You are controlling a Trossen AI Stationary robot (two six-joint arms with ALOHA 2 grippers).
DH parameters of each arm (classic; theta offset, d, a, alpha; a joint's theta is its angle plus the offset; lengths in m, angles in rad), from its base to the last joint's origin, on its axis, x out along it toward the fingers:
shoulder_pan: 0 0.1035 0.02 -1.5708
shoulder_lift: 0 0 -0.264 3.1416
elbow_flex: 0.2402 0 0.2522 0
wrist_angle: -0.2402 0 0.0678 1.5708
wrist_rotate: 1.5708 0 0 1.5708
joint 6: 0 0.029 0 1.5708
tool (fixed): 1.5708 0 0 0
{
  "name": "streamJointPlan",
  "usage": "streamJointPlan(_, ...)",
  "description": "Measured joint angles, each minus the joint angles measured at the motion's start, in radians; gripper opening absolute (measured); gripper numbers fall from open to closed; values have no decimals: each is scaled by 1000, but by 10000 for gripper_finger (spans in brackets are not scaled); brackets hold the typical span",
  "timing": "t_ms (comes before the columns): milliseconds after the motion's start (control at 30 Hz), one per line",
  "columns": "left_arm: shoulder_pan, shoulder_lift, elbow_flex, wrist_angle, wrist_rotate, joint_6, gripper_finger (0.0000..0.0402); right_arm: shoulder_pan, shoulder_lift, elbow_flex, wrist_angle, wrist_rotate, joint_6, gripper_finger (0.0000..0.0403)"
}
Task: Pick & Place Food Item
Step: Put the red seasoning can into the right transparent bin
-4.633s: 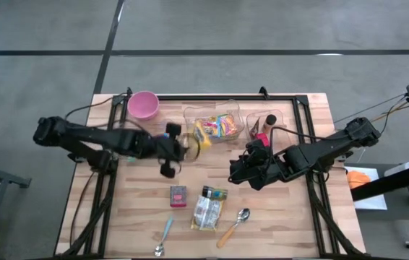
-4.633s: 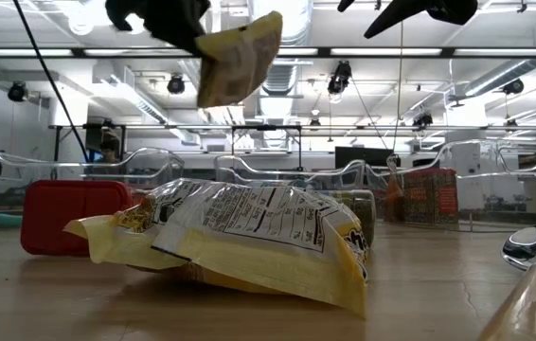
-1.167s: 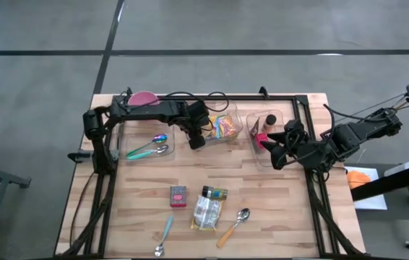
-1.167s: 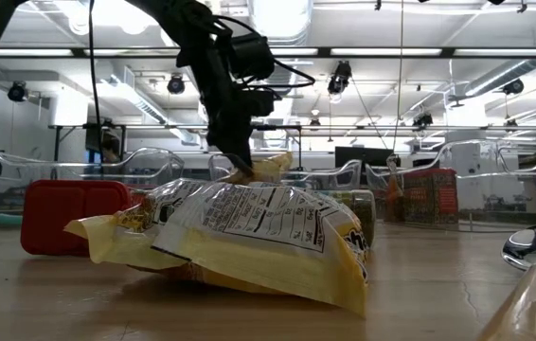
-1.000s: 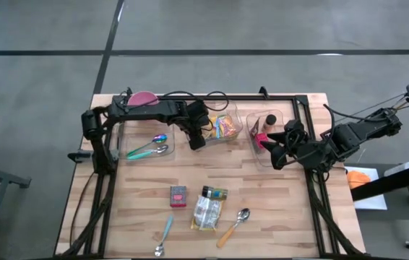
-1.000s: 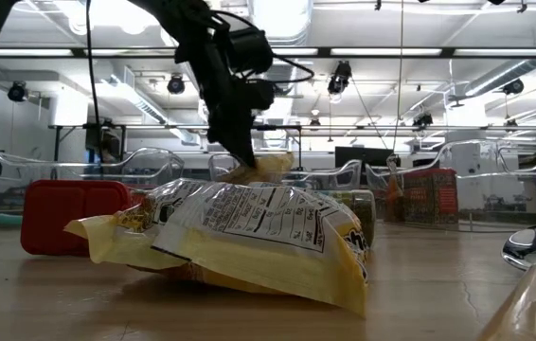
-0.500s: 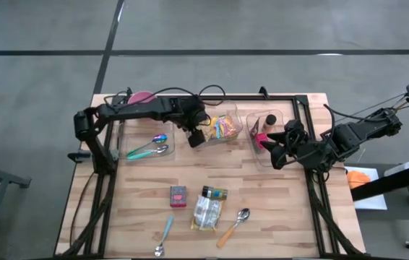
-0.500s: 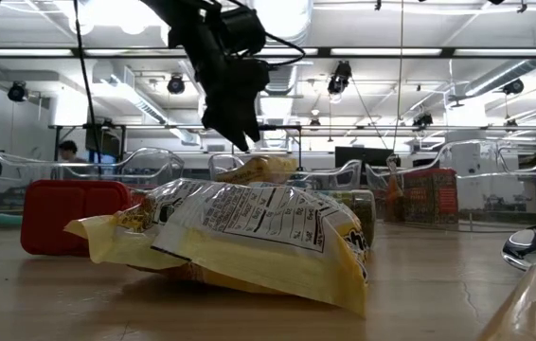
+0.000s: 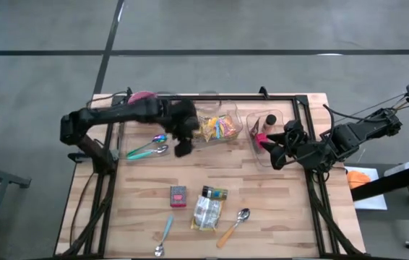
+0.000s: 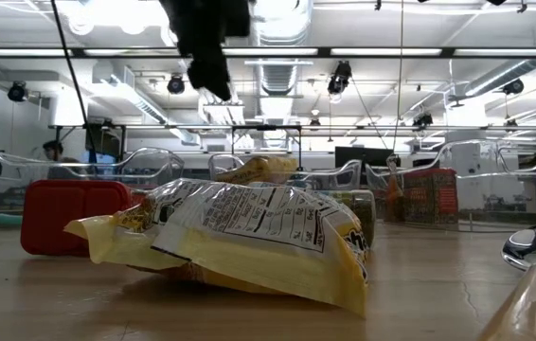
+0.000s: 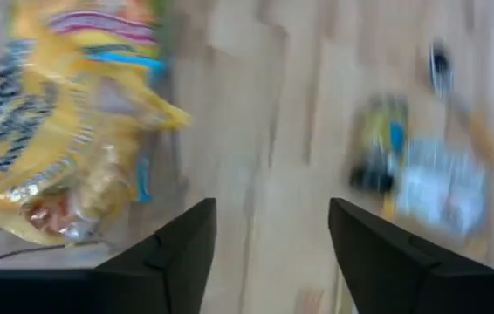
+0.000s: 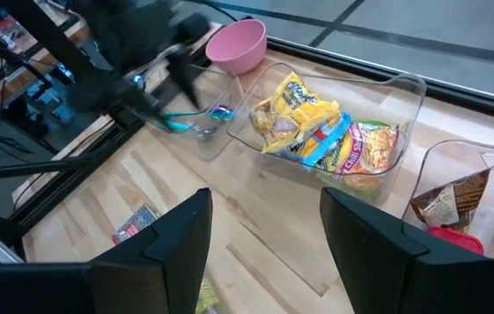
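- a wooden counter (image 9: pixel 277 217) stood on a grey floor, with clear bins along its far edge.
- the middle bin (image 9: pixel 215 124) held bright snack packets; a yellow snack bag (image 12: pixel 292 106) lay on top of them, touched by neither arm.
- the left jaws (image 9: pixel 183 148) hung empty and parted over the counter, just beside that bin.
- the right jaws (image 9: pixel 277 157) waited by the right bin, parted and empty.
- a yellow-and-white bag (image 9: pixel 207 211) lay near the counter's front, a red packet (image 9: pixel 178 196) beside it.
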Motion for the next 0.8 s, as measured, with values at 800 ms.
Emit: streamJointPlan(800, -545, -35, -134, -82, -191, 394, 243, 2, 109, 2, 36, -123, -20, 211)
